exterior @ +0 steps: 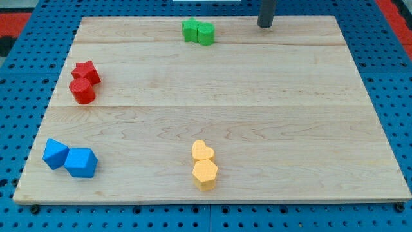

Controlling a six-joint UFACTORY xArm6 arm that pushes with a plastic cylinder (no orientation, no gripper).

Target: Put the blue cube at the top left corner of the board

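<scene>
The blue cube [56, 154] sits near the board's bottom left corner, touching a second, smaller blue block [81, 162] on its left. My tip [265, 26] is at the view's top, right of centre, on the wooden board [225, 96]. It is far from both blue blocks, up and to the right of them. It touches no block. The nearest blocks to the tip are the green ones, to its left.
Two green blocks [197, 31] touch each other at the top centre. A red star block [85, 71] and a red cylinder [83, 91] sit at the left edge. A yellow heart [202, 151] and a yellow hexagon [205, 173] sit at the bottom centre.
</scene>
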